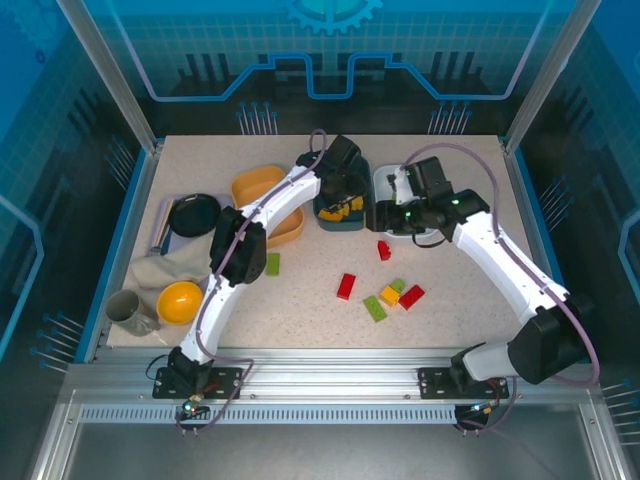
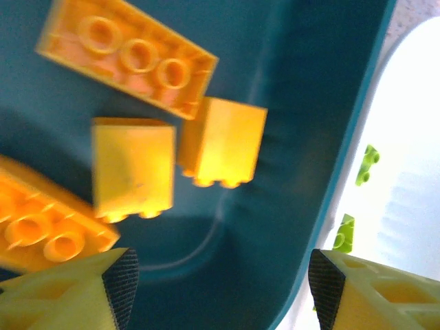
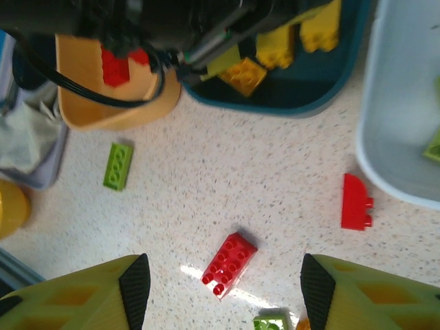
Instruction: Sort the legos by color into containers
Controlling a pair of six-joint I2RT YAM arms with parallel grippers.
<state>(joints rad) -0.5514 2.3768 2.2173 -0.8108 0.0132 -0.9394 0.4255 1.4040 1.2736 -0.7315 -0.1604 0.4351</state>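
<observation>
left gripper [image 2: 218,292]: jaws wide, empty, above teal tub [image 2: 275,213] | right gripper [image 3: 223,294]: jaws wide, empty | red oblong brick [image 3: 229,263]: at its 12 o'clock

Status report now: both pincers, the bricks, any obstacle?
Left pincer open, empty, over teal tub holding yellow bricks. Right pincer open, empty, red brick ahead. Loose bricks on table. No obstacle seen.

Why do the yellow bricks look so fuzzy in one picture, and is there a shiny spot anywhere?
Left wrist view: the yellow bricks in the teal tub are soft and blurred, and the white tub is washed out bright. Right wrist view: mostly sharp, with a glare patch on the table beside a red brick. Top external view: evenly lit, fairly clear.
</observation>
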